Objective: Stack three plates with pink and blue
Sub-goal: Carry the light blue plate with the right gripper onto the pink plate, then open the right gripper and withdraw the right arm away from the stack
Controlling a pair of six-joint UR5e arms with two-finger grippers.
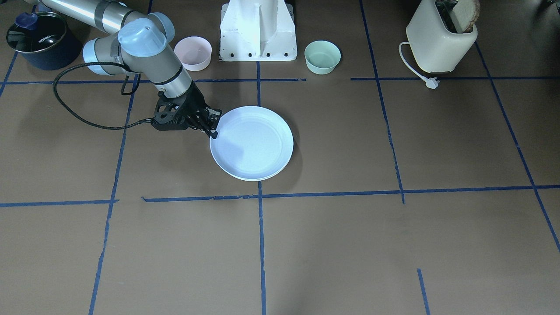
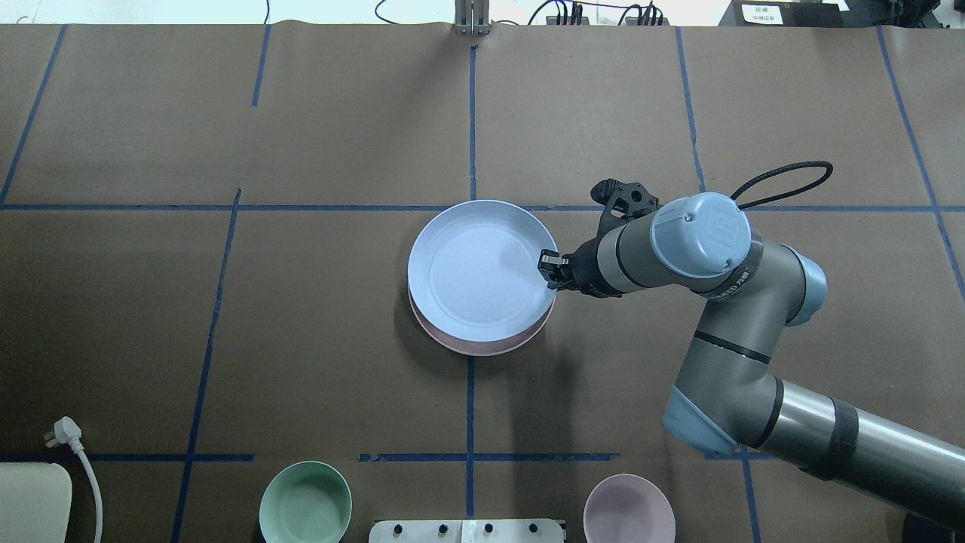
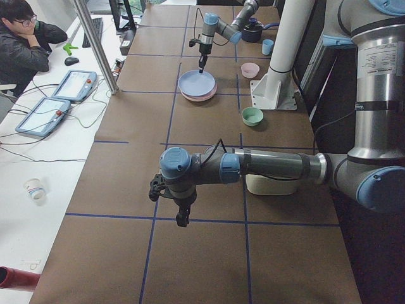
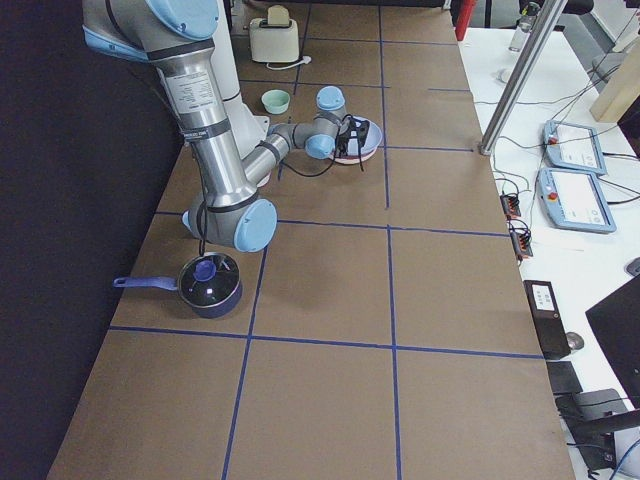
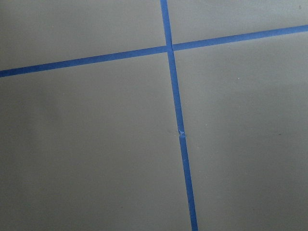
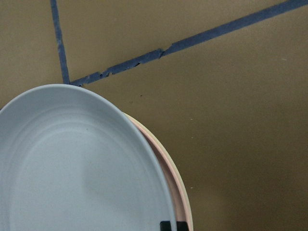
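Spread of left tool (image 3: 182, 220), hung over desk (image 3: 285, 253), cannot be told; blue plate (image 2: 479, 268), set off-centre on pink plate (image 2: 475, 350) at mid-desk, is pinched at its rim by narrowed right tool (image 2: 549, 273) and may be dragged askew on withdrawal.

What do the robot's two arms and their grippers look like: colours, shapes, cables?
Both the right arm and the left arm are grey metal tubes with pale blue round joint caps and black bands. The right gripper and the left gripper are black. A black cable loops beside the right wrist.
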